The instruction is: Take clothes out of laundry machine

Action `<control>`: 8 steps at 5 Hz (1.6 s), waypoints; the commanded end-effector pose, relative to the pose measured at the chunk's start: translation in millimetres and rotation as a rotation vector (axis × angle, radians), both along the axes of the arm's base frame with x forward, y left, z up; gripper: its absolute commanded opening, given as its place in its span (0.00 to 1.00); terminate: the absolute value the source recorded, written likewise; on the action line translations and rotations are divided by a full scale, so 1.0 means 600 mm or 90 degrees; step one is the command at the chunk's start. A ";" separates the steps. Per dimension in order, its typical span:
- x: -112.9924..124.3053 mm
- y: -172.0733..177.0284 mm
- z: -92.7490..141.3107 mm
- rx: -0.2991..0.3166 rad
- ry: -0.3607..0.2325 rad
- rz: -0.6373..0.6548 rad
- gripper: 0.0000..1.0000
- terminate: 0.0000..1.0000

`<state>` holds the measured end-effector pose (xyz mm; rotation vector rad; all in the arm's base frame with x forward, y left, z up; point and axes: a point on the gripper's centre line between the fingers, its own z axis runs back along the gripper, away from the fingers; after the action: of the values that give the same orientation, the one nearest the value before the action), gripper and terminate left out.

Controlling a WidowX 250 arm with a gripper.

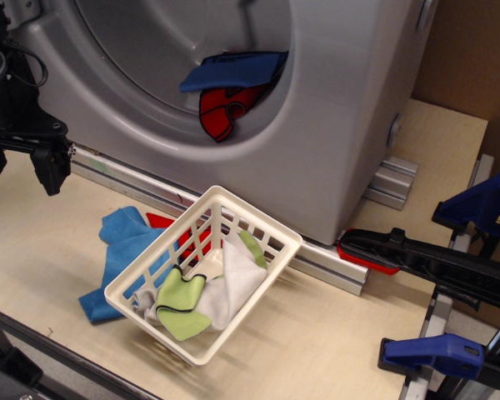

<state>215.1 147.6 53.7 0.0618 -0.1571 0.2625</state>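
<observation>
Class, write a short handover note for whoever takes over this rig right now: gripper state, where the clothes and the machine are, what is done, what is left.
Gripper: at the far left, over the table, jaws apart and empty, clear of the drum.
Laundry machine: grey body at the back, its drum opening facing the table.
Clothes: blue cloth and red cloth both lie at the drum's lower rim, blue on top.
Done: nothing removed from the drum.
Left: reach in, pull out both cloths.

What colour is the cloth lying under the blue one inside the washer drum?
Bright red with dark trim, seen in the observation image, the only view.
</observation>
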 end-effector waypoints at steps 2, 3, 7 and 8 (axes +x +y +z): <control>0.041 -0.020 0.007 0.006 -0.060 -0.043 1.00 0.00; 0.076 -0.044 0.028 0.036 -0.112 -0.129 1.00 0.00; 0.206 -0.094 0.075 0.045 -0.268 -0.236 1.00 0.00; 0.237 -0.118 0.079 0.008 -0.296 -0.285 1.00 0.00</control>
<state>354.4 76.2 81.0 -0.0531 -0.5770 -0.1682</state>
